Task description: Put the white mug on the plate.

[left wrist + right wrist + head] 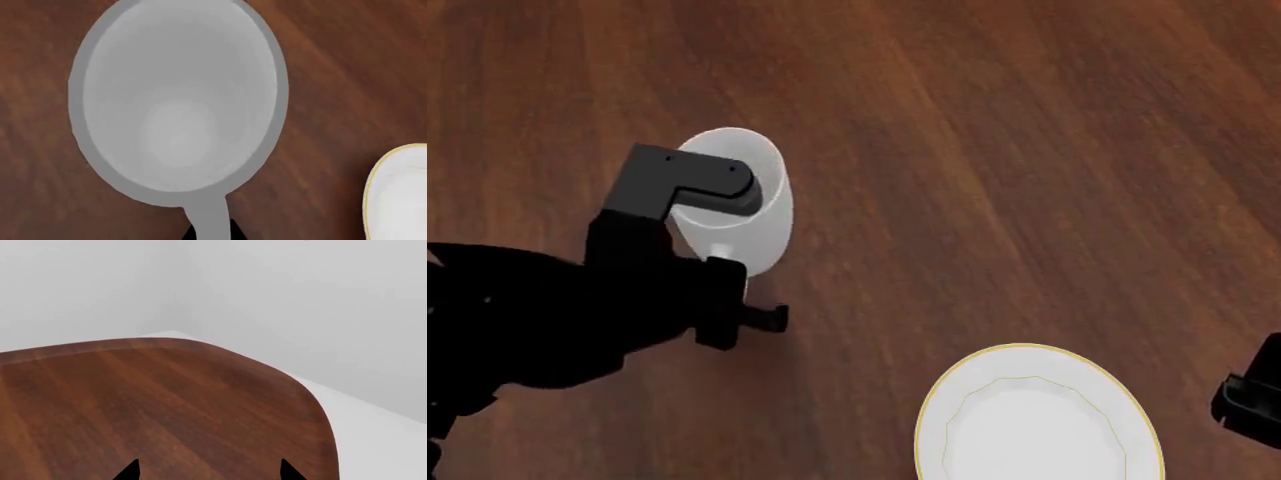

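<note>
The white mug (177, 100) stands upright on the brown wooden table (1001, 150), and in the left wrist view I look straight down into it. Its handle (208, 215) runs between the two black tips of my left gripper (210, 233), which press against it on both sides. In the head view the left gripper (723, 262) sits over the near side of the mug (754, 225) and hides the handle. The plate (1034, 430), white with a thin gold rim, lies to the mug's near right, apart from it; its edge (400, 190) also shows in the left wrist view. My right gripper (210, 471) is open over bare table.
The right arm (1248, 395) shows only at the right edge of the head view, beside the plate. The right wrist view shows the table's rounded far corner (293, 385) with pale floor and walls beyond it.
</note>
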Tool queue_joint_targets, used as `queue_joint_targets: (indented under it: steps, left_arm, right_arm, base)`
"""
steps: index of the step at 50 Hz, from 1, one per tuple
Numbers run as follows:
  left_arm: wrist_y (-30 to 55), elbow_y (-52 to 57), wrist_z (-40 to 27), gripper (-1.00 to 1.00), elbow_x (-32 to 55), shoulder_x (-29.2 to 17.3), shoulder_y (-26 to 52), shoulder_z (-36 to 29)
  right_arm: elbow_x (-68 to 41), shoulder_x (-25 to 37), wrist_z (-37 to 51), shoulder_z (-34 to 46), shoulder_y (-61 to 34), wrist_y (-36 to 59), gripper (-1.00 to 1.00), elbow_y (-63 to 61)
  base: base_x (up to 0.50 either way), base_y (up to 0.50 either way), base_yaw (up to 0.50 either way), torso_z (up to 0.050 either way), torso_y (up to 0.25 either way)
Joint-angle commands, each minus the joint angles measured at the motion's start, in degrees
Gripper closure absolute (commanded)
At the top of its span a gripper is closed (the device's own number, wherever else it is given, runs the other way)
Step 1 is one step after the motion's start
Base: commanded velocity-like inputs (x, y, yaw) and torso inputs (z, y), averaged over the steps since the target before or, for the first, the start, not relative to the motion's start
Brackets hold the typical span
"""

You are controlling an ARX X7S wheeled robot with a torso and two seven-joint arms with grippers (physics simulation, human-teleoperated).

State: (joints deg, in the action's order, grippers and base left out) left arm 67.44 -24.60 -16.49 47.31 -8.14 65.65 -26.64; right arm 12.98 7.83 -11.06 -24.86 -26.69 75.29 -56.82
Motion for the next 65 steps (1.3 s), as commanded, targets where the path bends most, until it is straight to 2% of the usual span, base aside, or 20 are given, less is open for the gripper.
queue_joint_targets:
  steps: [1,9,15,23,29,33,51,65]
  left_arm:
    - [8.3,14.6,3.6,1.00,5.9,-2.1,1.2,-3.5]
    - [13.8,20.3,7.5,1.00,9.9,-1.2,4.7,-8.4]
    - [17.5,20.8,6.5,1.00,13.8,1.0,5.4,-7.6]
    - [17.7,22.2,10.2,1.00,15.4,2.2,6.6,-12.7]
    - [15.4,22.5,14.3,1.00,15.4,2.6,6.7,-17.2]
    - [12.5,22.3,18.7,1.00,12.6,2.4,7.5,-23.3]
    - [6.4,14.4,25.7,1.00,11.1,6.5,9.3,-28.5]
    - [0.2,9.1,30.6,1.00,10.0,7.9,10.2,-35.2]
  right_arm:
    - [1.0,0.3,-0.3,0.8,-0.8,1.7,-1.00,-0.9]
    - [1.1,0.3,-0.4,0.8,-1.1,2.1,-1.00,-1.2]
    - [1.3,0.2,-0.7,0.9,-1.3,1.9,-1.00,-0.8]
    - [1.3,0.3,-0.7,1.1,-1.5,2.0,-1.00,-0.7]
    - [1.4,0.2,-0.8,1.0,-1.2,1.8,-1.00,-0.6]
    - [1.4,0.3,-0.8,1.1,-1.4,2.1,-1.00,-0.8]
    - [1.3,-0.3,-1.2,0.4,-0.5,0.9,-1.00,-0.4]
    - [1.6,-0.3,-1.3,0.3,-0.1,1.3,-1.00,-1.0]
  base:
    - [0.00,0.00,0.00,0.000,0.000]
    - [0.00,0.00,0.00,0.000,0.000]
    - [0.00,0.00,0.00,0.000,0.000]
    - [0.00,0.00,0.00,0.000,0.000]
    - [0.00,0.00,0.00,0.000,0.000]
    - [0.00,0.00,0.00,0.000,0.000]
    - [0.00,0.00,0.00,0.000,0.000]
    - [0.00,0.00,0.00,0.000,0.000]
